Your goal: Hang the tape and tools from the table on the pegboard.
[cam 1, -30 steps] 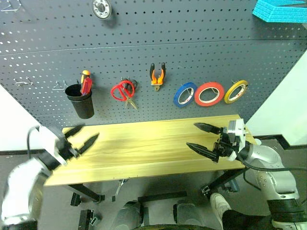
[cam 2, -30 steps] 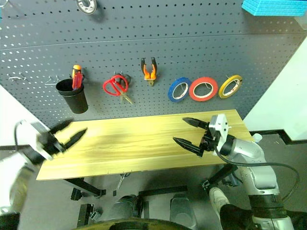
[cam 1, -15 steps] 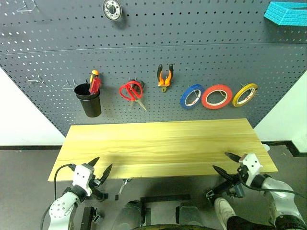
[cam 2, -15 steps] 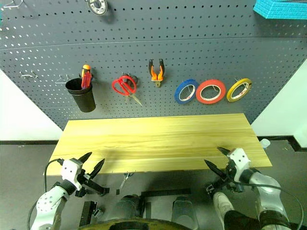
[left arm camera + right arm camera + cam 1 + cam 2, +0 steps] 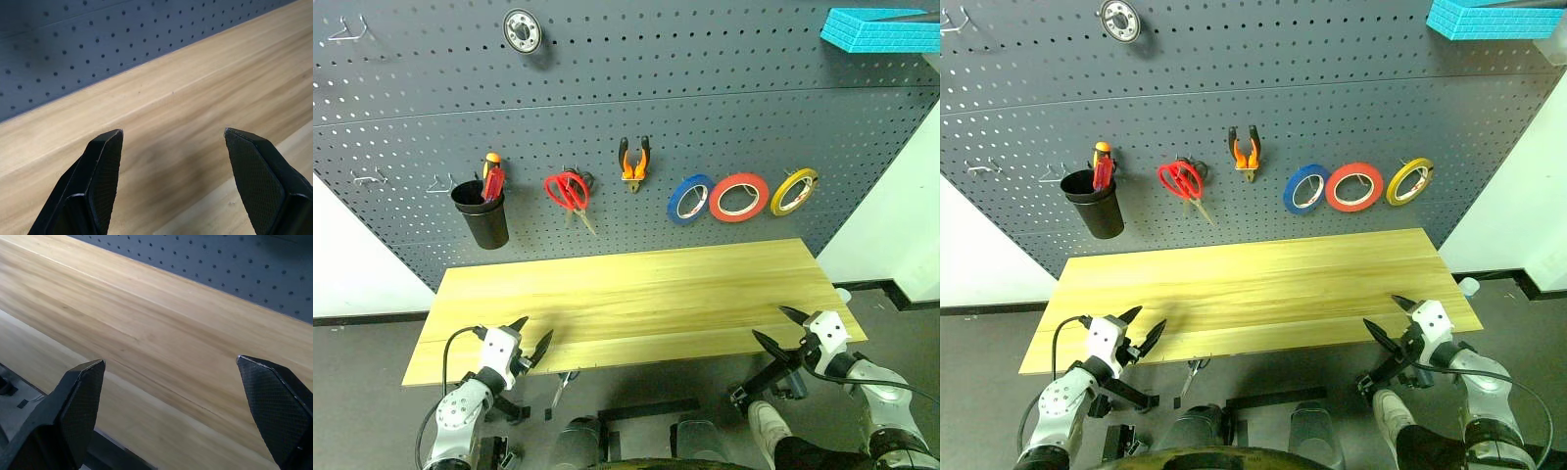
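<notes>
1. The left end effector (image 5: pixel 530 336) is hanging at the near left edge of the table (image 5: pixel 636 294), its two black fingers (image 5: pixel 105 166) spread apart and gripping nothing.
2. The right end effector (image 5: pixel 781 328) is sitting at the near right edge of the table, its fingers (image 5: pixel 80 401) standing wide apart and likewise holding nothing.
3. The yellow tape roll (image 5: pixel 795 189) is hanging on the pegboard (image 5: pixel 607 98), at the right end of a row with a red-orange tape roll (image 5: pixel 738 198) and a blue tape roll (image 5: pixel 690 198) beside it.
4. The orange-and-black pliers (image 5: pixel 634 162) are hanging jaws down on a hook left of the rolls; the red-handled scissors (image 5: pixel 568 192) are hanging further left with blades pointing down.
5. The screwdriver (image 5: pixel 490 174) is standing handle up in a black cup (image 5: pixel 481 212) mounted on the pegboard.
6. Judging by the bare tabletop, every task item is already sitting on the pegboard, so the work is looking finished.
7. As a judgement on handling: the tape roll is looking light and stiff, best pinched across its thin band; the pliers and scissors are looking heavier and rigid, best gripped at the handles; the slim screwdriver may be slipping if pinched on its shaft.
</notes>
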Robot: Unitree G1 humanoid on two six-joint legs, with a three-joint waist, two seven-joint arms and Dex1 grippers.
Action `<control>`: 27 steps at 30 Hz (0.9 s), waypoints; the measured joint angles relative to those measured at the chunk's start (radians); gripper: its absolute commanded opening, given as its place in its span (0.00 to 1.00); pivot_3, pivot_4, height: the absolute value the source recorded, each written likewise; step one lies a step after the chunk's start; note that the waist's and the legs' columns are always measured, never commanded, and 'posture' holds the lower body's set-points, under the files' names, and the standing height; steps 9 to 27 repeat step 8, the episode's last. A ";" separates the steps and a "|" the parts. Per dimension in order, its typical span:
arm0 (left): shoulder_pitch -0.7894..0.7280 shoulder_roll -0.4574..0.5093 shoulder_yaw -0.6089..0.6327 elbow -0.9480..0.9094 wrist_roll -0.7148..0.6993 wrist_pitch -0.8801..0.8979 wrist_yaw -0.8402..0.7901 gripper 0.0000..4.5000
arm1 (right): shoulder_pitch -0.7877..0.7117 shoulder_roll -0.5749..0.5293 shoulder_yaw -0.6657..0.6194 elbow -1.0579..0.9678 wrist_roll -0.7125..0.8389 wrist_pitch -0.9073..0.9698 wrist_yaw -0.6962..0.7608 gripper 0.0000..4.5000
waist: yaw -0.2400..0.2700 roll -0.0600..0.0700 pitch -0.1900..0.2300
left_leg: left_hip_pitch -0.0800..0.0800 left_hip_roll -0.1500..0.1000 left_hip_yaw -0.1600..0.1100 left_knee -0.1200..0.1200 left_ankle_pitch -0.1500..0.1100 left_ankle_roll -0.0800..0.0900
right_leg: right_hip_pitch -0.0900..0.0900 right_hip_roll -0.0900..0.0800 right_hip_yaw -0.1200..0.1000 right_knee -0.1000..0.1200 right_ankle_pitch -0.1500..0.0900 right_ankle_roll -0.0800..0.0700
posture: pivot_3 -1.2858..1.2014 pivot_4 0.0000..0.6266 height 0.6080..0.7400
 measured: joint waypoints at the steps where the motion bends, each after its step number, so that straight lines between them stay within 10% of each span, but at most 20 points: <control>1: 0.000 -0.001 0.000 0.018 0.002 -0.011 0.002 0.77 | -0.007 0.001 0.000 0.027 -0.006 -0.013 0.001 1.00 | 0.000 0.000 0.000 | 0.000 0.000 0.000 0.000 0.000 0.000 | 0.000 0.000 0.000 0.000 0.000 0.000 | 0.48 0.01 0.91; 27: 0.006 -0.026 -0.021 0.063 0.007 -0.059 0.012 0.77 | -0.051 0.002 0.000 0.168 -0.033 -0.067 0.008 1.00 | 0.001 0.001 -0.003 | 0.000 0.000 -0.001 0.000 0.000 0.000 | 0.001 0.000 -0.001 -0.001 0.000 0.000 | 0.48 0.01 0.91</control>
